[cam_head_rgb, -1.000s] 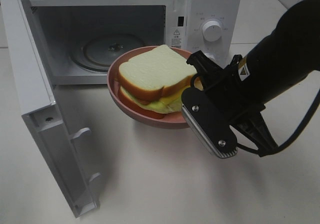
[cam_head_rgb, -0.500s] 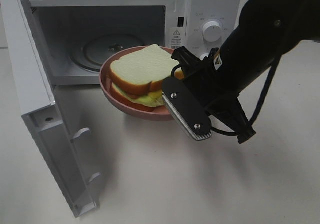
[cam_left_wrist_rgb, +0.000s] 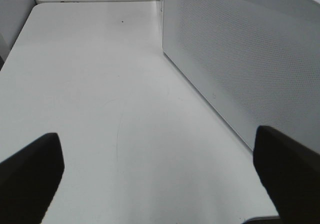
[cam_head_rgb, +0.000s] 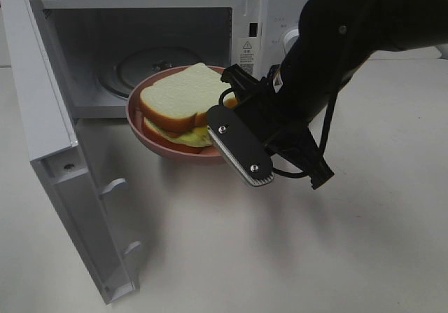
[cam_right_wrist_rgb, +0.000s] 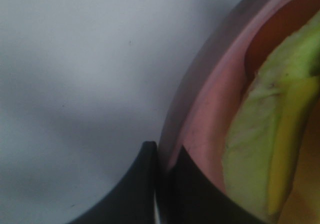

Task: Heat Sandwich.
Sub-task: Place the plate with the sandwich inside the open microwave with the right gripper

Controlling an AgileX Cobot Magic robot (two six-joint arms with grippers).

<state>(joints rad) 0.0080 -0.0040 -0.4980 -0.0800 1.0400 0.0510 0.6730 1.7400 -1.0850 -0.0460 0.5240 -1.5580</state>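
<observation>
Off to the left, the left gripper (cam_left_wrist_rgb: pixel 155 151) hangs idle over the white table (cam_head_rgb: pixel 280 257) beside a white perforated panel (cam_left_wrist_rgb: pixel 240 68), its jaws spread wide with nothing between them. Next comes the white microwave oven (cam_head_rgb: pixel 280 5), its hinged white door (cam_head_rgb: pixel 49 138) swung fully open toward me, and inside it the round glass turntable (cam_head_rgb: pixel 140 64) lies bare. Right at the mouth of the cavity is the round salmon-pink plate (cam_head_rgb: pixel 140 127), held up off the table, and on it sits the sandwich (cam_head_rgb: pixel 175 96): pale cream bread slices with a yellow-green filling showing at the edge. To its right the black right gripper (cam_head_rgb: pixel 218 125) has its jaws pinched tight on the plate's near rim, and the wrist camera shows the two fingers (cam_right_wrist_rgb: pixel 145 184) closed on the pink edge with the filling just beyond. I'd say the step in hand is loading, since the plate is at the opening but not yet set down inside. As I judge it, the next move calls for a level push further in, so the plate clears the sill and centres over the turntable, then a gentle lowering before the jaws let go. A one-sided grip on the rim could let it tip, so slow is wise. The door and the round white dial (cam_head_rgb: pixel 288 38), half hidden behind the arm, come after.
</observation>
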